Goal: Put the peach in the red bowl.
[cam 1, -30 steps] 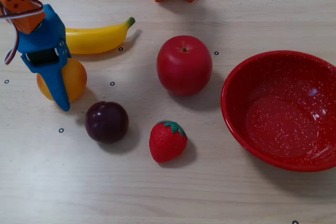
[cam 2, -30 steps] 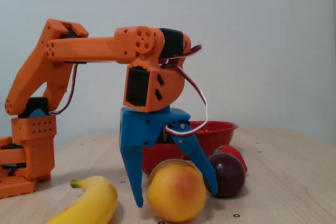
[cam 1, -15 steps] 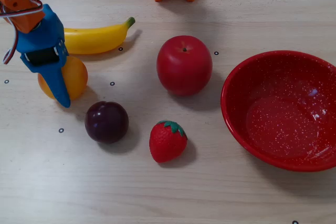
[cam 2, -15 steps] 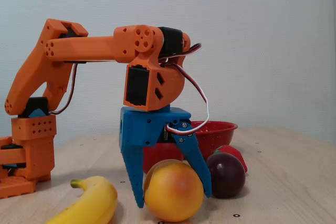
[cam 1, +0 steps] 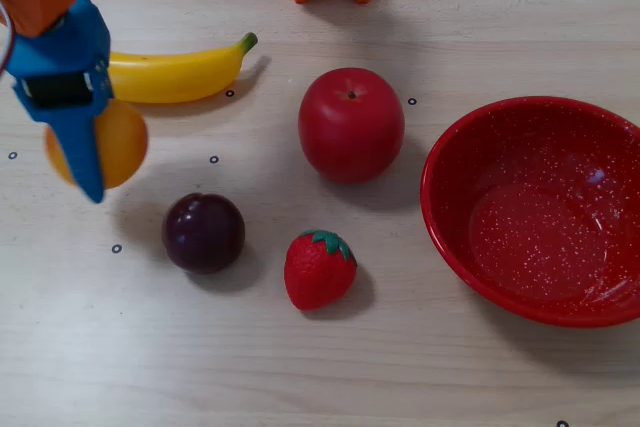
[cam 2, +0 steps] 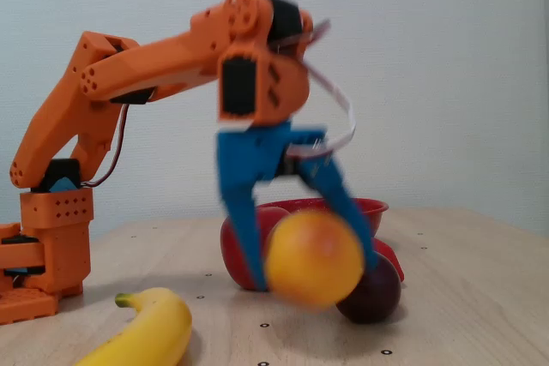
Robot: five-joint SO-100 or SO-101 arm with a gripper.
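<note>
Blue two-finger pincer (cam 2: 300,276) closed around round yellow-orange plastic peach (cam 2: 313,256), apparently clear of the pale wooden table (cam 1: 330,367); fixed view blurred. Glossy red speckled bowl (cam 1: 535,209) well apart. Risk: smooth fruit slips, or clips red apple (cam 1: 351,124) en route.

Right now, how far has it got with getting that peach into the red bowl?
The pick-up looks done: the blue claw is closed on the peach, which seems lifted off the table in the fixed view. In hand is the carry. The red bowl is still empty on the right of the overhead view, with the apple between it and the peach, so moving across and letting go are left.
</note>
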